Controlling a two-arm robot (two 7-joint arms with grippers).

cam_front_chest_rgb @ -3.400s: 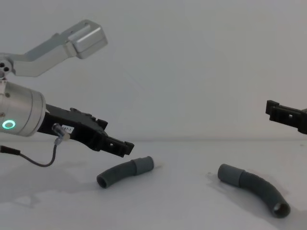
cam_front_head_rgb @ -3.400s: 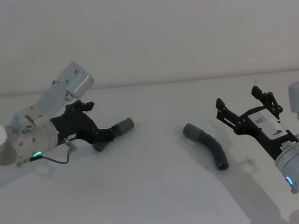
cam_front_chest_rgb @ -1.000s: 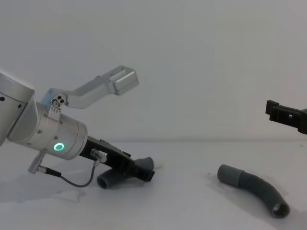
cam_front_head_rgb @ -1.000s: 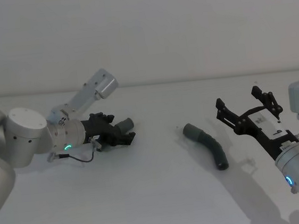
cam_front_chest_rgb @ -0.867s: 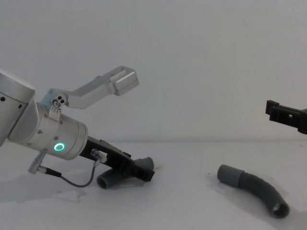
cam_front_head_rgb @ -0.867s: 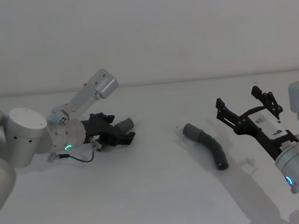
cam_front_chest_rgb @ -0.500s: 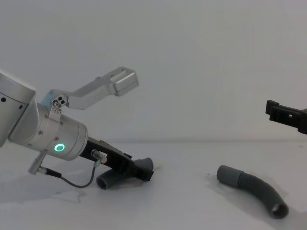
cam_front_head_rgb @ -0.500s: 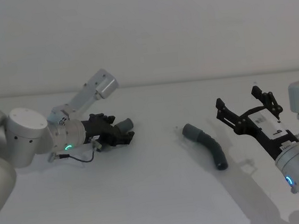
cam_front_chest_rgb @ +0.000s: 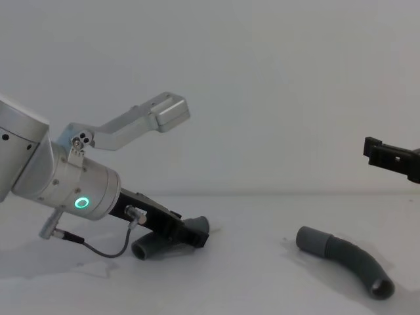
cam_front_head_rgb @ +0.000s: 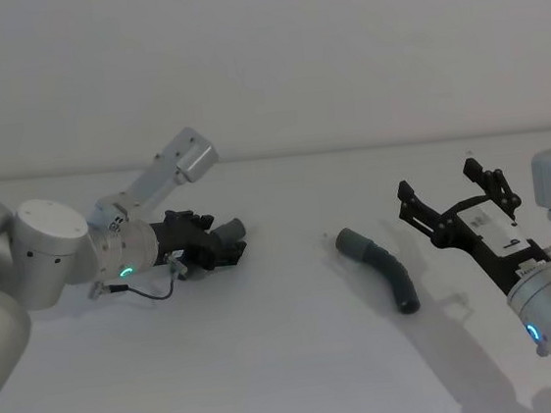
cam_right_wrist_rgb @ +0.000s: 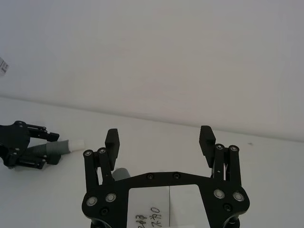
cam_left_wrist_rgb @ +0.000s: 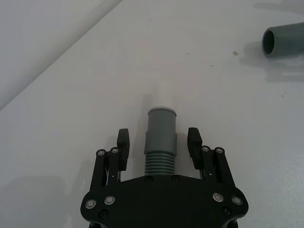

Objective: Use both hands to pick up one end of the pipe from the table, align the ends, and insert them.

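Grey ribbed short hose (cam_left_wrist_rgb: 159,160) lies on the white table (cam_front_head_rgb: 292,363). Its cuff (cam_left_wrist_rgb: 161,121) pokes out between the left gripper's (cam_left_wrist_rgb: 158,141) fingers, which straddle it with a gap on each side. The long hose (cam_front_head_rgb: 383,268) lies well apart to the right. Beside it the right gripper (cam_front_head_rgb: 442,181) hangs spread wide, empty.

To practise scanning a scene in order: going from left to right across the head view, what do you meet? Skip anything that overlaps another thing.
left hand → longer pipe piece → right hand
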